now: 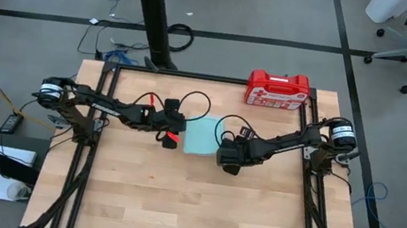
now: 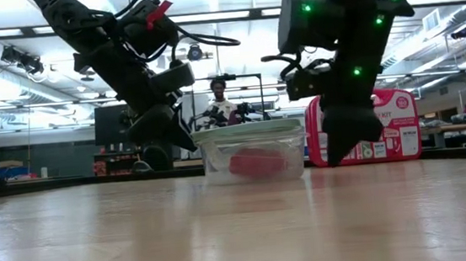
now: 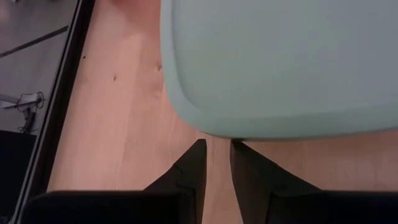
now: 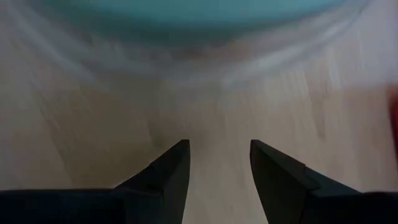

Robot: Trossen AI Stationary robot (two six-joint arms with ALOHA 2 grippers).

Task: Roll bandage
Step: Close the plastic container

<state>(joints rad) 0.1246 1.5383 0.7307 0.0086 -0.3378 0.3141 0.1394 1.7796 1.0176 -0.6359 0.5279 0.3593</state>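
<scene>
The red bandage lies inside a clear square container that is closed by a pale blue lid; from above the lid hides it. My left gripper stands at the container's left side, fingers narrowly apart with nothing between them and tips right at the lid's rim. In the high view my left gripper is beside the lid. My right gripper is open over bare wood at the container's near right corner, also visible in the high view. My left gripper's fingertips end right at the lid's rounded edge, coming slanting down from the table's left. Whether they touch it I cannot tell.
A hard red first-aid case stands upright at the table's far right edge, behind the container. The wooden table has bare room toward its near edge. A dark frame rail runs along each side. A person shows in the room beyond.
</scene>
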